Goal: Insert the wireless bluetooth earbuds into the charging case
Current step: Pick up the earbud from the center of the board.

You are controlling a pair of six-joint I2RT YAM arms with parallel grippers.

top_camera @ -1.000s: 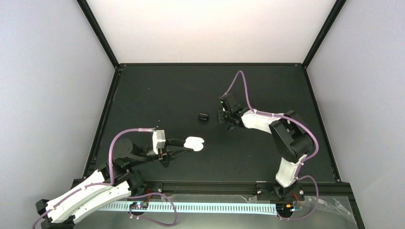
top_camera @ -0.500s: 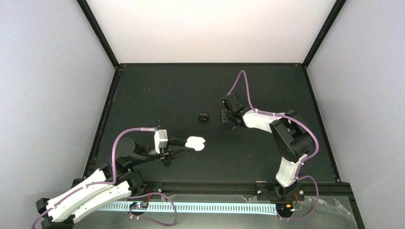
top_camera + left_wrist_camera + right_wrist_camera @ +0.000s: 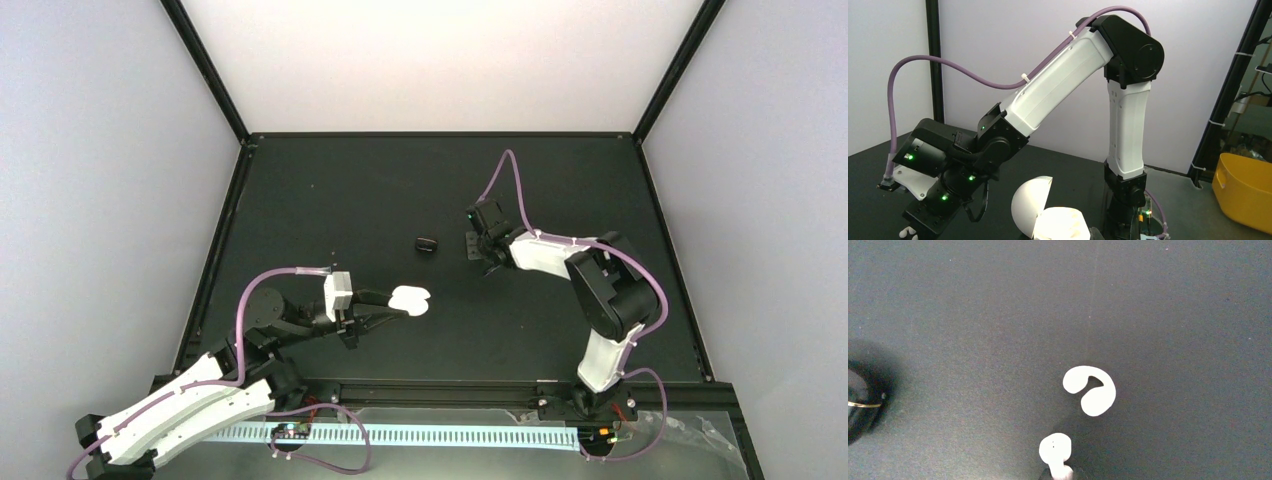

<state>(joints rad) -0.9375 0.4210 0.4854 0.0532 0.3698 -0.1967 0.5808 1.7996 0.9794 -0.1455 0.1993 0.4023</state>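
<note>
My left gripper (image 3: 398,303) is shut on the white charging case (image 3: 408,299), whose lid (image 3: 1030,205) stands open above its base (image 3: 1063,223). My right gripper (image 3: 483,248) hovers just right of a small black case (image 3: 427,244). In the right wrist view a glossy white earbud (image 3: 1055,449) sits at the bottom edge between my barely visible fingertips and looks pinched by its stem. A second white earbud (image 3: 1091,390), C-shaped, lies on the mat just beyond it. It also shows under the right gripper in the left wrist view (image 3: 908,232). The black earbuds are out of view.
The black case also shows at the left edge of the right wrist view (image 3: 860,405), with a gold ring. The dark mat (image 3: 330,200) is bounded by a black frame. A yellow bin (image 3: 1245,192) stands off the table, far right.
My right gripper has shifted slightly right and away from the black case. My left gripper and the white case have barely moved.
</note>
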